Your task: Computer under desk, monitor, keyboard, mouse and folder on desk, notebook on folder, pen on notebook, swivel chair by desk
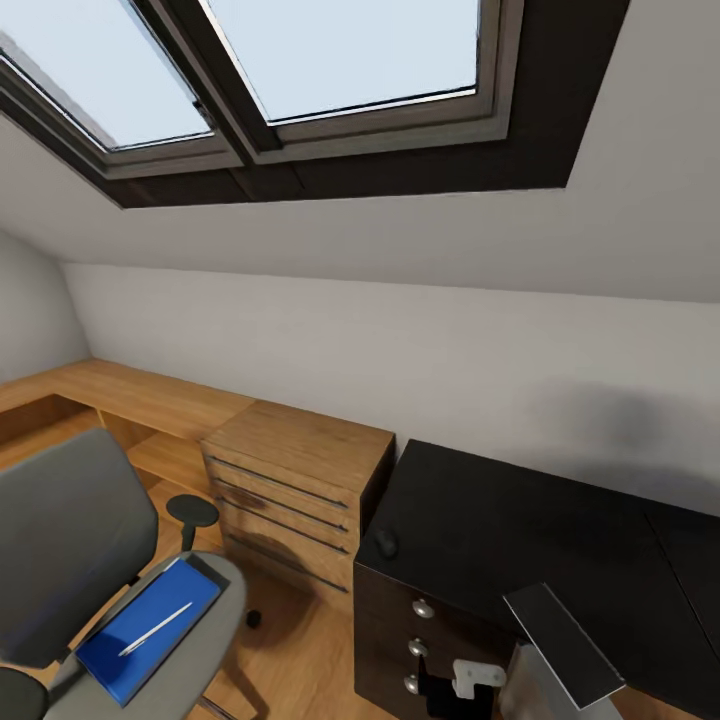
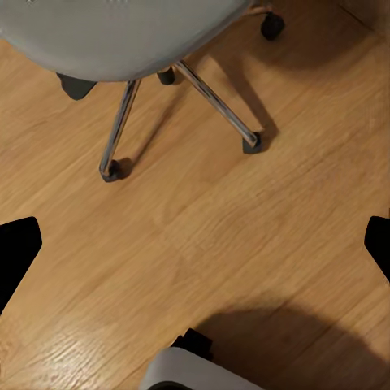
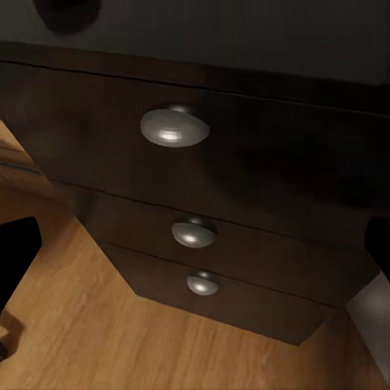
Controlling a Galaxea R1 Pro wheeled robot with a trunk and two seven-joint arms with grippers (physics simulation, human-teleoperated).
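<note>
The grey swivel chair (image 1: 70, 540) stands at the lower left, and its chrome legs and casters (image 2: 122, 122) are on the wood floor. The blue folder (image 1: 150, 625) lies on its seat with the white pen (image 1: 155, 628) on top. The black desk (image 1: 520, 530) is at the right, with the small dark mouse (image 1: 386, 543) near its left corner. A light-grey box with a darker top, the computer (image 1: 565, 640), stands by the drawer unit. My left gripper (image 2: 195, 252) hangs open over the floor. My right gripper (image 3: 195, 252) is open facing the silver knobs (image 3: 173, 127). Monitor, keyboard and notebook are out of view.
A light wooden chest (image 1: 300, 480) with bar handles stands between the chair and the desk. A low wooden shelf (image 1: 130, 395) runs along the sloped wall under the skylights. Part of my own base (image 2: 199, 374) is on the floor near the chair legs.
</note>
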